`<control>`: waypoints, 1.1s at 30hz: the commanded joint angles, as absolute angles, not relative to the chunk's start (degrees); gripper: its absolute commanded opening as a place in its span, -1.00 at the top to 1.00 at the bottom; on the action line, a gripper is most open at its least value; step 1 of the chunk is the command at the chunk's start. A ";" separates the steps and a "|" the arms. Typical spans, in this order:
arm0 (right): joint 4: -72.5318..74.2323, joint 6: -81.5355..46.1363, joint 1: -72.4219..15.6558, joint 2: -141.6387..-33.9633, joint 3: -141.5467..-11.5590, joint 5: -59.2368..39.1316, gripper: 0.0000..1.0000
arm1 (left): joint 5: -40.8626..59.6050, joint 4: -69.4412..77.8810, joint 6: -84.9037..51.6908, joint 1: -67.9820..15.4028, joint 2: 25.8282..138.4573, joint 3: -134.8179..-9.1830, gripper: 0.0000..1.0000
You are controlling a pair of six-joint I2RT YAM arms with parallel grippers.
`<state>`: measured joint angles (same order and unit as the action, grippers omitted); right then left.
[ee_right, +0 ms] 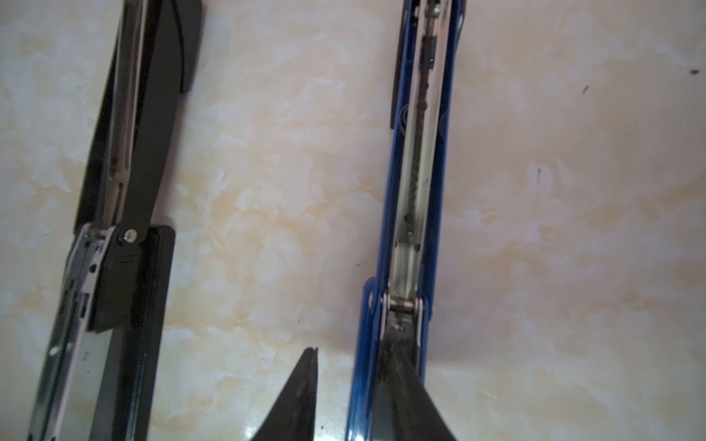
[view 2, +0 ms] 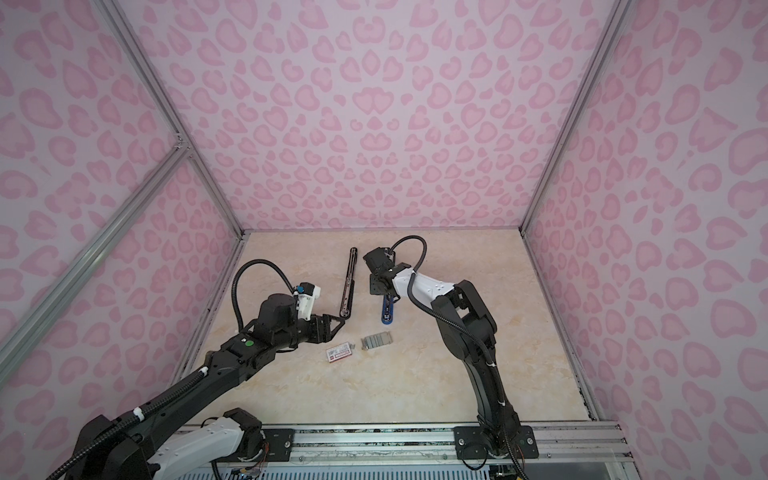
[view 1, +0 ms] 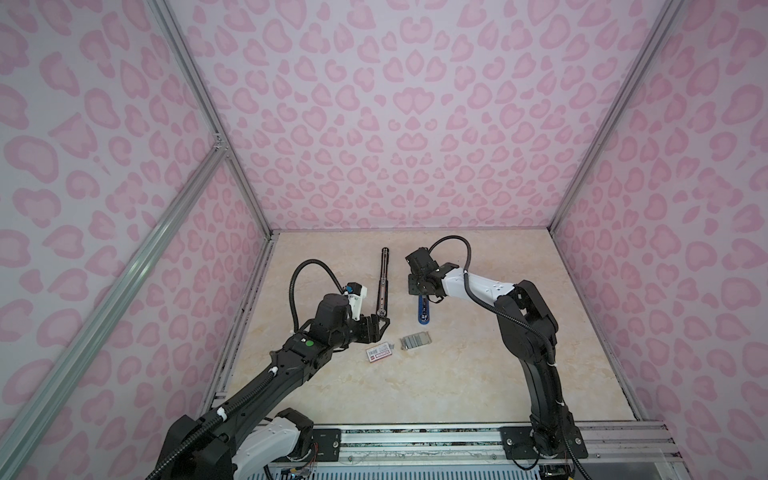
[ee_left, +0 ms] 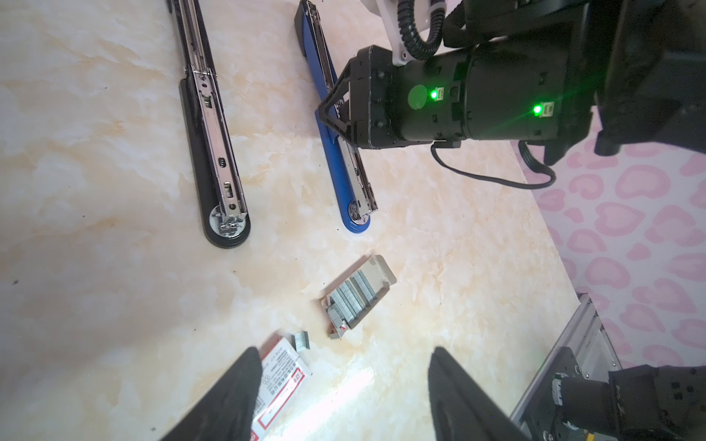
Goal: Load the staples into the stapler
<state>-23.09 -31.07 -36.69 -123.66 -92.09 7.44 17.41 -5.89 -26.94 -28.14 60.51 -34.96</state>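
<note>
Right gripper (ee_right: 355, 355) sits low over the blue stapler (view 1: 423, 313), just right of centre in both top views. Its jaws are partly open and clamp nothing. In the right wrist view one finger (ee_right: 401, 385) lies over the stapler's metal channel near the hinge, and the other finger (ee_right: 301, 389) stands beside the blue wall with a strip of table showing between them. Left gripper (view 1: 382, 326) hangs left of centre with its jaws spread wide and empty, its tips near the round end of the black stapler (view 1: 383, 282). Both staplers lie opened out flat on the marbled table (view 1: 457, 374), side by side but apart, running from mid-frame toward the back wall. The staples (view 1: 415, 341) lie in the lower middle of the frame in both top views, below the blue stapler's near end and clear of it. They are grey strips packed side by side in an open cardboard tray, untouched by either gripper. Left of them lies the white box sleeve (view 1: 379, 353) with its red label. Between the sleeve and the tray, the left wrist view shows a small loose staple piece (ee_left: 300, 340) on the table.
</note>
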 commanded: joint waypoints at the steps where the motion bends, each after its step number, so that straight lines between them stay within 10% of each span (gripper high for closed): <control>1: -21.65 -31.82 -36.92 -122.89 -90.56 7.82 0.33 | 18.02 -4.36 -26.99 -28.13 60.64 -35.07 -0.43; 33: -26.08 -30.90 -37.37 -122.70 -93.52 9.24 0.18 | 17.49 -4.65 -26.98 -28.20 60.03 -34.74 -0.43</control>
